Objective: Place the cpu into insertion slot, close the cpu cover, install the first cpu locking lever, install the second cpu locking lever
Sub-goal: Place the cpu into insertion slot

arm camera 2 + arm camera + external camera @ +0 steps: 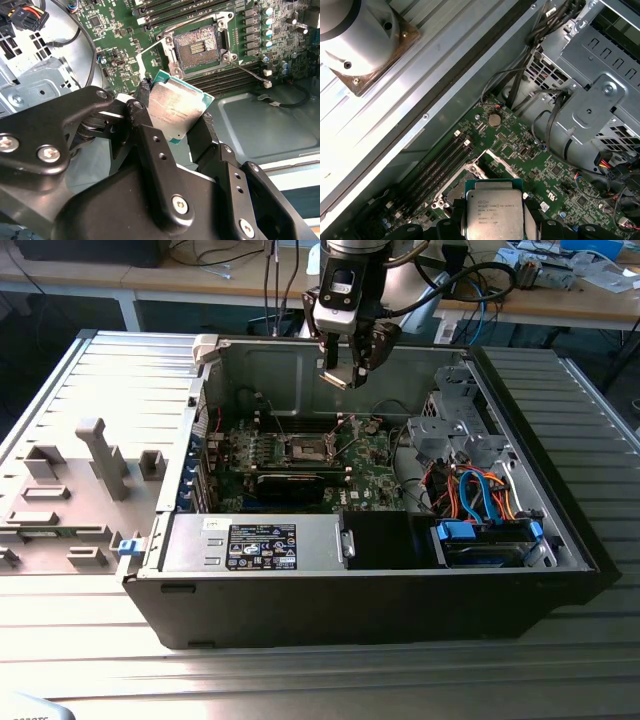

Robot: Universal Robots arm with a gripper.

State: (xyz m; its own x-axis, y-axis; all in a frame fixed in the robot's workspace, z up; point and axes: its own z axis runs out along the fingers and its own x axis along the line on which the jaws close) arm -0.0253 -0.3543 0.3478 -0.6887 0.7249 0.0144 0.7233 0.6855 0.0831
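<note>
Exterior view: the gripper (343, 378) hangs over an open computer case (400, 605), the cpu (334, 381) pinched at its tip, well above the insertion slot (305, 448) in the green motherboard (375, 468). The case lies on a ribbed grey metal table (300, 680), a grey panel (90, 530) flat at the exterior view's left, wooden benches (150, 275) and cables behind. Second wrist view: black fingers (141, 117) clamp the chip by opposite edges, tilted, short of the bare socket; the cpu cover (169, 59) stands raised and a thin locking lever (252, 72) lies swung clear. Seating it well would likely mean levelling the chip, matching its corners to the socket and lowering straight down, never sliding across the contacts. First wrist view: the chip rides metal side up, near the long memory slots (440, 165).
</note>
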